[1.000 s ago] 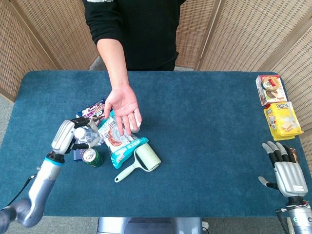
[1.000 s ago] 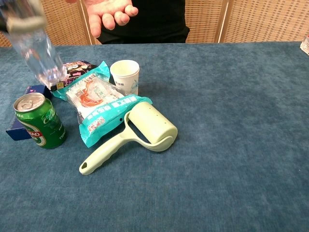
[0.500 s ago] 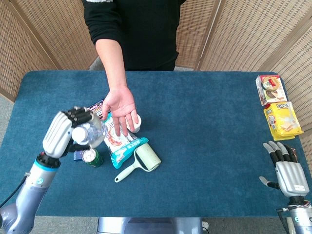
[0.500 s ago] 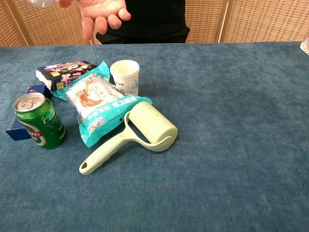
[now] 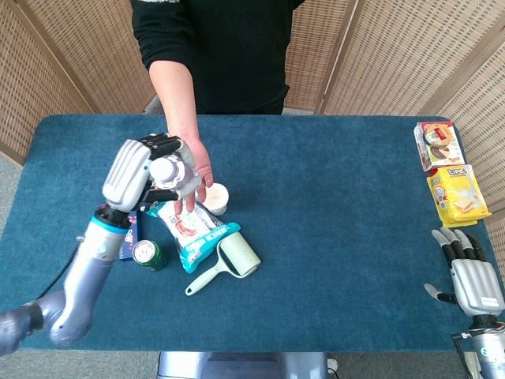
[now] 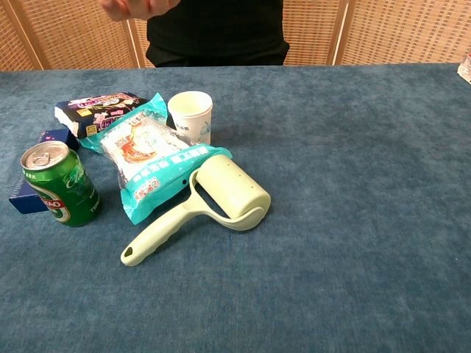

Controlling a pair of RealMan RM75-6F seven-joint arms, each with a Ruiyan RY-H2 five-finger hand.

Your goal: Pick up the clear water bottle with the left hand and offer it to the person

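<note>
My left hand (image 5: 138, 172) is raised above the table and grips the clear water bottle (image 5: 172, 178), its white cap pointing toward the camera. The bottle sits right against the person's outstretched palm (image 5: 195, 167) in the head view. The chest view shows only the person's fingertips (image 6: 136, 7) at the top edge; bottle and left hand are out of that frame. My right hand (image 5: 473, 278) hovers over the table's near right corner, fingers straight and apart, holding nothing.
Below the raised hand lie a green can (image 6: 60, 184), a teal snack bag (image 6: 151, 165), a paper cup (image 6: 190, 115), a pale green lint roller (image 6: 213, 198), a purple packet (image 6: 92, 110) and a blue box (image 6: 33, 193). Snack packs (image 5: 454, 170) sit far right.
My left hand has lifted the bottle up and forward, away from the can, to the person's palm. The bottle has left the chest view. The right hand barely moved.
</note>
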